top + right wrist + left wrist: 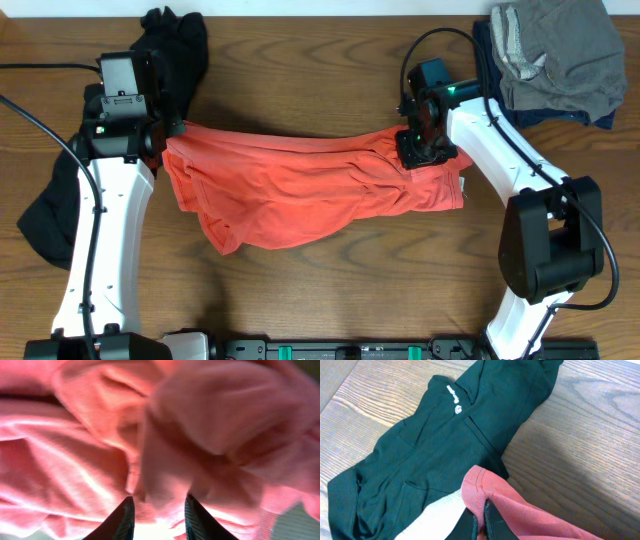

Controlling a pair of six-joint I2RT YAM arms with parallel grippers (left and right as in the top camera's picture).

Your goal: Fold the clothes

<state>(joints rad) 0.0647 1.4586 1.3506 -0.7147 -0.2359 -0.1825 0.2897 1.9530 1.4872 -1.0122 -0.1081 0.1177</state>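
Note:
The red-orange T-shirt (310,190) lies crumpled and stretched across the middle of the table. My left gripper (172,130) is shut on its left edge, and the left wrist view shows a fold of the shirt (520,515) pinched between the black fingers of that gripper (484,502). My right gripper (420,150) hovers just over the shirt's right end. In its wrist view the two fingers stand apart over bunched red cloth (100,435), the gripper (159,500) open. A black top (420,445) with a small white logo lies just beyond the left gripper.
The black top (175,45) runs from the back left down under the left arm. A heap of grey and dark garments (555,50) sits at the back right corner. Bare wooden table (330,290) shows in front of the shirt.

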